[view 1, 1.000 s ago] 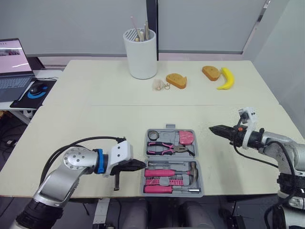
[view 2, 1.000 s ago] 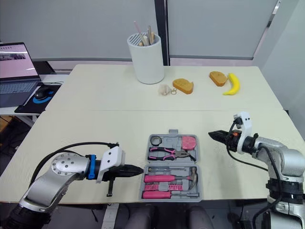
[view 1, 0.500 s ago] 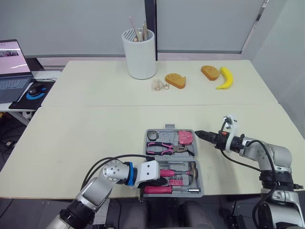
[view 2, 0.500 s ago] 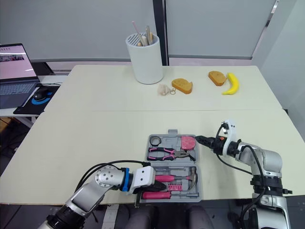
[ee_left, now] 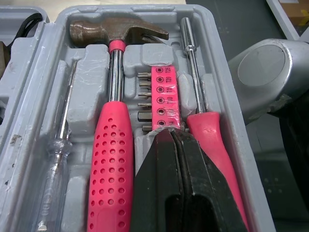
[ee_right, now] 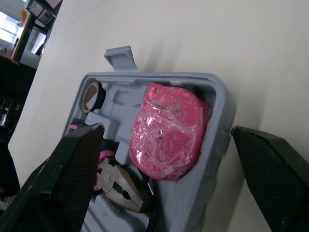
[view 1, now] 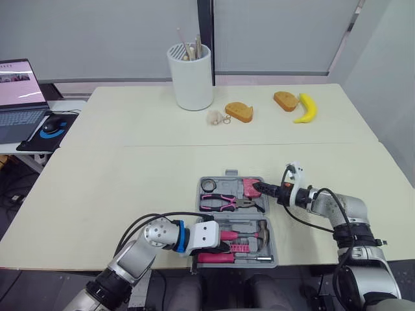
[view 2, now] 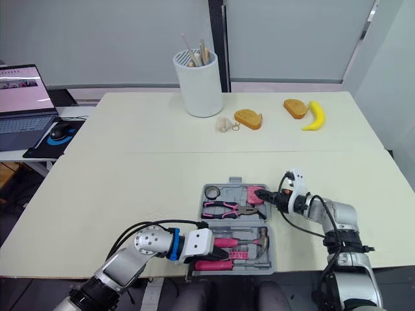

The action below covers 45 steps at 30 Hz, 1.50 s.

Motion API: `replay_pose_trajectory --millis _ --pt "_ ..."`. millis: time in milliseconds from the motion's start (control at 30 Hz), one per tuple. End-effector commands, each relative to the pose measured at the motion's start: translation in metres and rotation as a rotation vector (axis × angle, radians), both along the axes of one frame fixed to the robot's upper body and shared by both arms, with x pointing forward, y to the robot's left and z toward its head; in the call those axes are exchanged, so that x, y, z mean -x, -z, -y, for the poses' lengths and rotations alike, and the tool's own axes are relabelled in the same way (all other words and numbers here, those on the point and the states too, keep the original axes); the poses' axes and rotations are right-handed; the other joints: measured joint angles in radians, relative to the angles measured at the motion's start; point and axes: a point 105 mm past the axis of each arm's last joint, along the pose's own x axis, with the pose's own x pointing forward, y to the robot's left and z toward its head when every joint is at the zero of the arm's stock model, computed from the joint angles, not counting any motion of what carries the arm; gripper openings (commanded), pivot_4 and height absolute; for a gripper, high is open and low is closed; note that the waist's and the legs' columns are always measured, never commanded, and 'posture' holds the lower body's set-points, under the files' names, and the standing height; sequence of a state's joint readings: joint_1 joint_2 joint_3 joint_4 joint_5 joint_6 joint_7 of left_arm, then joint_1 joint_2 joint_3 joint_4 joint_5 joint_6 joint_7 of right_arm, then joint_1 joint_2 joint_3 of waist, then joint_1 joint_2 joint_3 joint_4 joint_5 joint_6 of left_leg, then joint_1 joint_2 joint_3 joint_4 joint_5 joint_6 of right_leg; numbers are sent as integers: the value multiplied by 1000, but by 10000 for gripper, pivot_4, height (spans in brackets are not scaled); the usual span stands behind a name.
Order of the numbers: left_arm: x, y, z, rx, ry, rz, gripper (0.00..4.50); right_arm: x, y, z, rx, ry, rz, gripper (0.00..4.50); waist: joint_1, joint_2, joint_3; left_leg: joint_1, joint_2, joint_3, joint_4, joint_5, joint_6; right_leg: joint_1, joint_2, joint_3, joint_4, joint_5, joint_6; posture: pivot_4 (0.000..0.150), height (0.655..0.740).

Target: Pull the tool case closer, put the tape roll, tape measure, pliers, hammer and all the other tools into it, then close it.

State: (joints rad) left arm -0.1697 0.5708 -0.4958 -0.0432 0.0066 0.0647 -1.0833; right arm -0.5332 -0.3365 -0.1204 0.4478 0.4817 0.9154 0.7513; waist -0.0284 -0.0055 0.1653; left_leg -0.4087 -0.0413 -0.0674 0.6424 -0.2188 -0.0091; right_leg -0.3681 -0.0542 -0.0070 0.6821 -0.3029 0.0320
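Left eye view puts the open tool case [view 1: 272,243] at lower centre of your frame. At its lower left edge, your left gripper [view 1: 225,246] has its fingers pressed together, tips over the bit strip [ee_left: 162,99] beside the hammer [ee_left: 112,159]. Pliers [view 1: 228,202] and tape roll [view 1: 208,185] sit in the upper half. Further right, your right gripper [view 1: 257,188] is spread wide around the corner holding the tape measure [ee_right: 169,140].

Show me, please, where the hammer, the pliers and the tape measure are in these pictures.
hammer [ee_left: 113,130], left wrist view, on the upper part of its pink handle.
pliers [view 1: 227,202], left eye view, on the pink handles.
tape measure [ee_right: 166,137], right wrist view, on its pink wrapped face.
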Motion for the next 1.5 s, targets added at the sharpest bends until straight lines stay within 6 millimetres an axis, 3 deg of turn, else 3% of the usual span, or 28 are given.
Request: replay_pose_trajectory --millis 33,133,300,467,1133,1400,1500 --pt "6 24 -14 -113 -40 -55 0 -5 2 -10 -13 -30 6 44768 0 0 -1 0 0 0 0 0 0 0 0 0 0 0 0 1500 7400" --pt "5 23 -13 -112 -45 -56 0 -8 8 -14 -9 -30 -4 44768 -1 -1 -4 2 0 1 -1 0 0 2 0 0 0 0 0 1500 7400" --pt "5 24 -15 -142 -41 -55 0 -22 -22 -25 -264 14 10 44768 -2 -2 -4 13 1 1 -6 0 0 11 0 1 -2 -1 0 1500 7400" --pt "2 23 -18 -150 -45 -47 0 -23 -47 -20 -361 -2 58 44768 -1 -1 -3 12 1 2 -7 0 0 10 0 4 -2 -1 -1 1500 7400" --pt "-8 11 -18 -132 -37 7 0 18 -81 -9 -356 -129 121 44768 0 -1 -3 11 1 2 -8 0 0 8 0 7 -3 -1 0 1500 7400" --pt "-4 -15 -21 -93 -28 32 0 33 -91 -16 -362 -187 131 44768 -3 -2 -3 9 1 5 -12 0 0 2 0 11 -2 -1 0 1500 7400" --pt "7 -41 -33 -70 -2 44 0 43 -97 -14 -352 -216 137 44768 -4 -3 -2 7 2 8 -13 0 0 -3 1 13 -1 -1 -1 1500 7400"
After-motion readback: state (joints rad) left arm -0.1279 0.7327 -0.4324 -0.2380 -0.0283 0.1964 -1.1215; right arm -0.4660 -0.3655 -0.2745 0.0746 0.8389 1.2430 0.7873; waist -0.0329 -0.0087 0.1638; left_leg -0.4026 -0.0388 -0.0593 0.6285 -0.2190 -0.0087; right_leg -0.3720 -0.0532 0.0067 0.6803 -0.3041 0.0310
